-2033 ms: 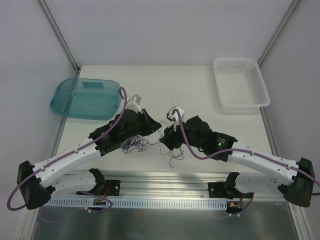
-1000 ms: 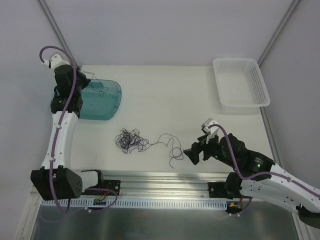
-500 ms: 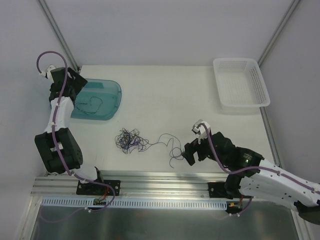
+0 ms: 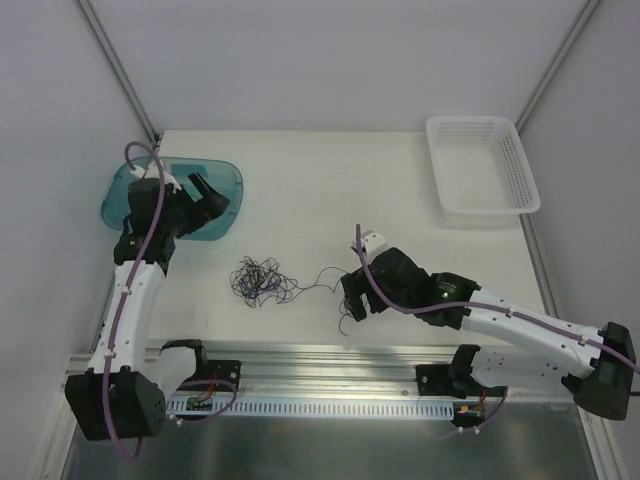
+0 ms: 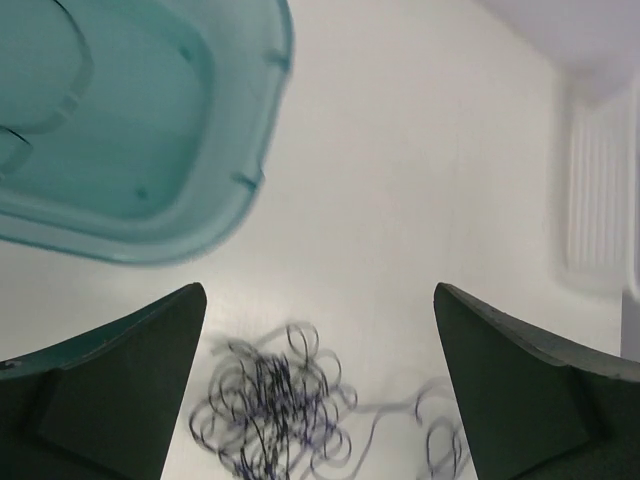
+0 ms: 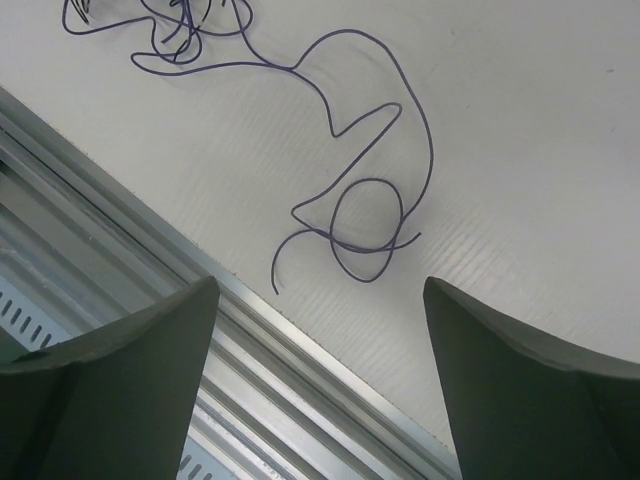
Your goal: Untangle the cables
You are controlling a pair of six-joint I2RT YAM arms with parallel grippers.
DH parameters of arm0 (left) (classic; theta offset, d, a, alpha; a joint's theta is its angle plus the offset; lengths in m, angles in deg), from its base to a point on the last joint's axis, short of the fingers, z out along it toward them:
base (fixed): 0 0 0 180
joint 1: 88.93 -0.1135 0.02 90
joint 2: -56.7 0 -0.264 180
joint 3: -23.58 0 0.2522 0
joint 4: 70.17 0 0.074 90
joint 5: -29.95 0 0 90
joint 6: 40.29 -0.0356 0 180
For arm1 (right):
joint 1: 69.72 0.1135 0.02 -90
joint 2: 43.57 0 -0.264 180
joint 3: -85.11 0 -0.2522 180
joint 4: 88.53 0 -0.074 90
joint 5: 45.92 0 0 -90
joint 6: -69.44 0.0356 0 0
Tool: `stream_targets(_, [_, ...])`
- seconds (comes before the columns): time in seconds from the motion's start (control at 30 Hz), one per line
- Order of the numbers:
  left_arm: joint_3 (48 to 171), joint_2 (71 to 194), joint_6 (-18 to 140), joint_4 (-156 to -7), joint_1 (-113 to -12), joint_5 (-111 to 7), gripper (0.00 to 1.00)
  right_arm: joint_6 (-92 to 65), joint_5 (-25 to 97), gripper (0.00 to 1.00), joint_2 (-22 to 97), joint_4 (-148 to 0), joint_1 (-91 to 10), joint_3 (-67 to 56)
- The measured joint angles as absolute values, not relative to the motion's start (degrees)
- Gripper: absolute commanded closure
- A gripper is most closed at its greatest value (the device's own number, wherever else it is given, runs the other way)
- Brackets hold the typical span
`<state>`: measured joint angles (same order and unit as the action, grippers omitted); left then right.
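The left gripper's [image 4: 212,198] jaws gape wide and empty over the teal tray's [image 5: 150,243] near right corner. The right gripper's [image 4: 352,302] jaws are also spread and empty, well right of the tray on its near side, above a loose looping strand [image 6: 350,180]. It trails from the cables [image 4: 262,280], bunched near the tray's near edge. Most untangling seems left; whether the tray holds a freed cable I cannot tell.

bright, even light; cables [image 5: 268,405] seem blurred in left wrist view.
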<state>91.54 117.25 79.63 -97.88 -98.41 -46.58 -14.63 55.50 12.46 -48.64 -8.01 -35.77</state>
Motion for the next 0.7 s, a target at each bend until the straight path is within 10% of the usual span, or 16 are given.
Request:
stream_targets(0.2, [82.4, 108.8, 74.7, -105.5, -82.4, -44.9, 0.01, -13.7, 52.7, 0.34, 19.9, -49.9, -8.0, -33.1])
stream_targets(0.7, [74.8, 108.0, 71.2, -113.8, -70.5, -54.6, 0.02, 3.8, 54.4, 0.34, 41.3, -59.4, -5.6, -23.8])
